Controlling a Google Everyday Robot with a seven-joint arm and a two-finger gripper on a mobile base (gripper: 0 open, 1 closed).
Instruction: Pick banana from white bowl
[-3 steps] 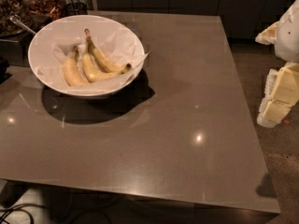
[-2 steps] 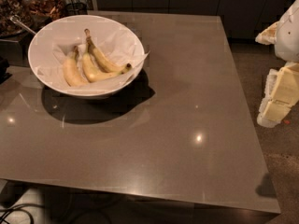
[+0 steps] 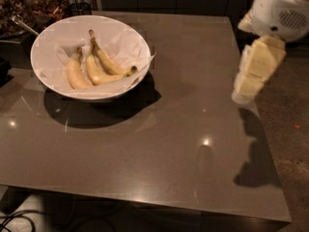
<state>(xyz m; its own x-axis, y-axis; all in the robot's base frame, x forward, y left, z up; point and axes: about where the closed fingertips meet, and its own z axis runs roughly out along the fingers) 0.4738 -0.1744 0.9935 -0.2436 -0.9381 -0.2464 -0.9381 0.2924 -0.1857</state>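
Note:
The white bowl [image 3: 48,42], lined with crinkled white paper, stands at the table's far left. Three bananas lie in it. The banana [image 3: 107,61] is the long slim one, its thin brown stem pointing to the far side. A mid-sized curved banana [image 3: 99,76] and a short stubby banana [image 3: 75,75] lie left of it. My gripper [image 3: 244,91], cream-coloured under a white arm [image 3: 280,8], hangs above the table's right edge, far to the right of the bowl and empty.
The dark grey table [image 3: 169,144] reaches to the near and right edges. Dark clutter and a metal utensil [image 3: 21,25] sit behind the bowl at the far left. Cables [image 3: 14,221] lie on the floor at the lower left.
My arm and gripper have moved left and slightly up, from beyond the table's right edge to above it. The bowl and bananas have not moved.

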